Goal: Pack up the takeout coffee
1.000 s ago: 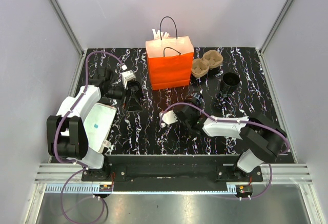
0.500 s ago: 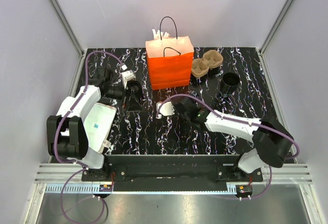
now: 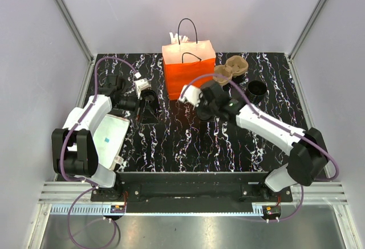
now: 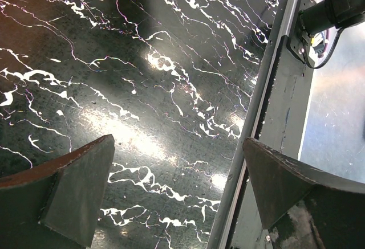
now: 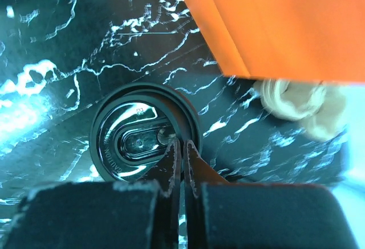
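The left gripper [image 4: 178, 141] hovers over the black marbled table [image 3: 171, 141] at the near left. Its two fingers are spread wide, with nothing between them. Its wrist view also shows the table's near metal edge rail [image 4: 268, 118].

Further in, the right arm reaches toward the middle of the table. The right gripper [image 5: 181, 146] has its fingers pressed together, just above the lid of the takeout coffee [image 5: 142, 141], a small black cup with a lid and a sip slot. The cup sits just in front of the lower edge of the orange paper bag [image 3: 189, 75]. Whether it touches the table cannot be told.

Right of the bag lies a brown pulp cup carrier [image 3: 230, 70], with a taller black cup stack [image 3: 256, 91] beside it.
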Motion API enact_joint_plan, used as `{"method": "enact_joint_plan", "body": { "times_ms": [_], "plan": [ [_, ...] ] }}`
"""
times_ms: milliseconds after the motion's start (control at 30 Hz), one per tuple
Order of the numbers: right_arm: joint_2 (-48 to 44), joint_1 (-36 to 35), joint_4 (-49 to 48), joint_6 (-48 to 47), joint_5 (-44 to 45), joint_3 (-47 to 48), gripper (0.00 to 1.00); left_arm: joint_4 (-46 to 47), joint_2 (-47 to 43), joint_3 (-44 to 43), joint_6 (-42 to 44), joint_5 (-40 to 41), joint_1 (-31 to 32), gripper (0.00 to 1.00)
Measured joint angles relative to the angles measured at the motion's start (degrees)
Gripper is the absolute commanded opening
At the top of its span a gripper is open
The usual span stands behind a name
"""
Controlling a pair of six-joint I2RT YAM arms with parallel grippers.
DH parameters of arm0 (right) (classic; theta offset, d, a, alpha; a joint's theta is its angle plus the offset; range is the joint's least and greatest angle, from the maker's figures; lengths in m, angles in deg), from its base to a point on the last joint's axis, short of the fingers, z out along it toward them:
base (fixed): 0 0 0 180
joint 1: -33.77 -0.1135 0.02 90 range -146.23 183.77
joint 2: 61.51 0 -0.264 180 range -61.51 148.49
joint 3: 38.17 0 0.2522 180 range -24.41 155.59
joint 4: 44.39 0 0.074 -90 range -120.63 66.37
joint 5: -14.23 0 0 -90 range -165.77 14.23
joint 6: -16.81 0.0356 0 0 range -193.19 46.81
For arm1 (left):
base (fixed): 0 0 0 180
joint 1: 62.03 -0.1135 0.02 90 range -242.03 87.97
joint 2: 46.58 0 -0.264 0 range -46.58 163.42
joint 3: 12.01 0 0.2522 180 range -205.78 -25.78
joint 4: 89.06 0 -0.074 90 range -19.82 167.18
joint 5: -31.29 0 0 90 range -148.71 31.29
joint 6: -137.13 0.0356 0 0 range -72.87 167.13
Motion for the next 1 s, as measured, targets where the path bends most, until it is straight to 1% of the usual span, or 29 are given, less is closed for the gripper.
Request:
{"method": "enact_joint_plan", "body": {
  "times_ms": [133, 300, 400, 467, 700, 867, 1000],
  "plan": [
    [-0.5, 7.5, 3.1, 8.5, -7.7, 2.8, 0.00, -0.4, -0.7, 0.0, 0.3, -0.2, 0.0, 0.99],
    [-1.1, 15.8, 4.4, 17.9, -16.2, 2.7, 0.00, -1.3, -3.0, -0.2, 0.4, 0.0, 0.4, 0.99],
    [-1.7, 19.3, 2.9, 22.5, -19.5, 0.4, 0.00, -1.6, -3.5, -1.5, 0.0, 0.9, 1.8, 0.99],
    [-2.4, 20.3, 1.2, 24.9, -20.6, -2.3, 0.00, -1.1, -3.5, -3.1, -1.1, 1.7, 4.0, 0.99],
    [-5.9, 20.3, -3.9, 29.7, -22.5, -10.2, 0.00, 4.2, -2.5, -7.0, -8.4, 6.4, 13.2, 0.99],
    [-6.8, 20.3, -7.2, 30.5, -22.5, -12.4, 0.00, 9.4, 2.7, -11.9, -14.1, 11.1, 20.3, 0.99],
    [-6.8, 20.3, -8.4, 30.6, -22.5, -12.7, 0.00, 12.4, 7.7, -16.0, -18.2, 15.3, 24.2, 0.99]
  ]
}}
